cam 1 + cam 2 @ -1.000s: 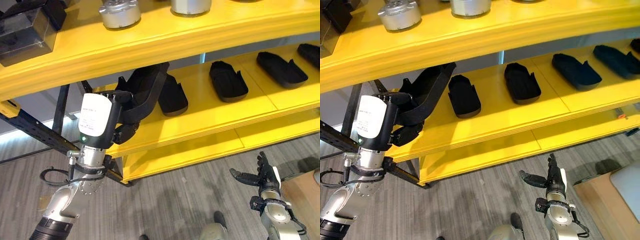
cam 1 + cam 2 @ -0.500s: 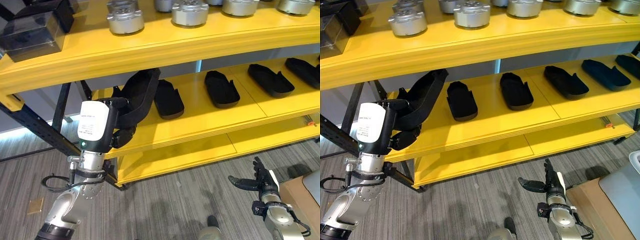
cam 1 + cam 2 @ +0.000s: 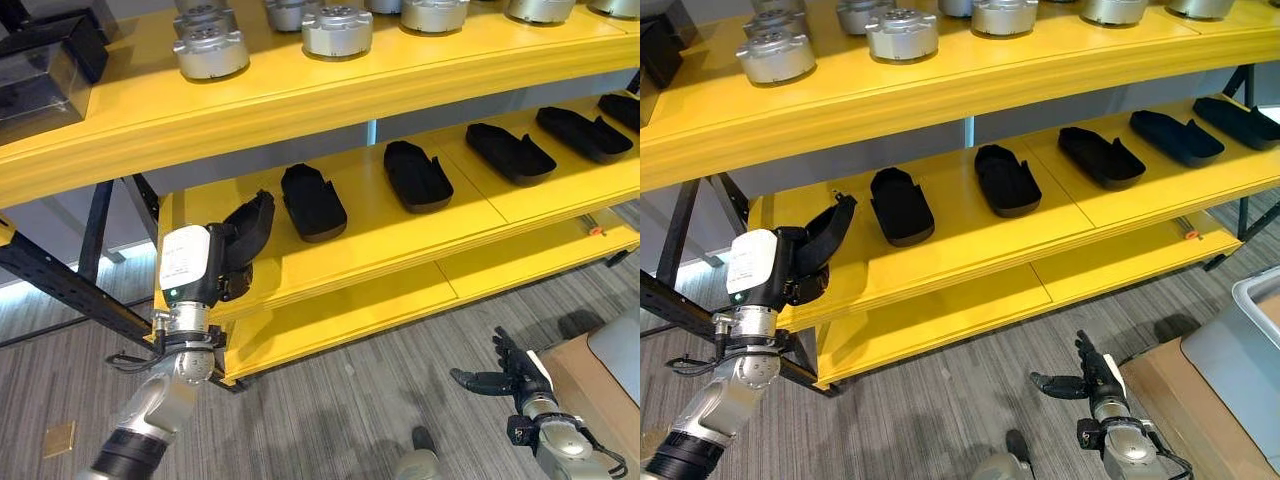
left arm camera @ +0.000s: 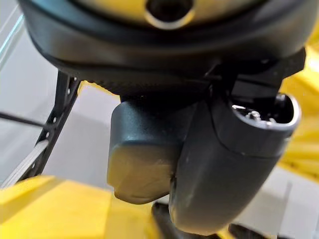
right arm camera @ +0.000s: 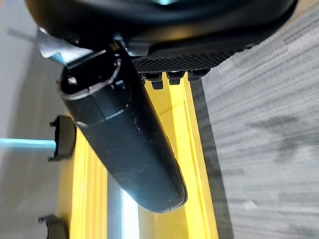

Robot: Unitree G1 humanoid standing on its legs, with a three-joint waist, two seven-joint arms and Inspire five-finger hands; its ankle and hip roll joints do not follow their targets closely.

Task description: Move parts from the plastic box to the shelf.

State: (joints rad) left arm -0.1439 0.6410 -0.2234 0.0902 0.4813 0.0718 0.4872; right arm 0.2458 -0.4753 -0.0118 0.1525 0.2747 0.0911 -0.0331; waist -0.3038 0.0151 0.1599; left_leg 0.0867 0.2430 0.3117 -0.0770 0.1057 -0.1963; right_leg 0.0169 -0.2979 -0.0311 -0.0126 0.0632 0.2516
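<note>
We've got a shelf [image 3: 330,95] with three boards stacked, so here's how stuff sits on it. Up on the top board there's a row of metal parts [image 3: 338,30] running left to right, and a box [image 3: 40,75] parked at its far left end. On the middle board there's a row of moulded parts [image 3: 418,175] spread left to right, each lying flat and well apart from the next. At that board's left front corner the left hand [image 3: 805,265] holds one more part [image 3: 250,225] tilted up over the edge. The right hand [image 3: 500,378] is down low over the floor [image 3: 330,420], well in front of the bottom board. At the right edge, on the floor, we see a cardboard box [image 3: 585,365].
</note>
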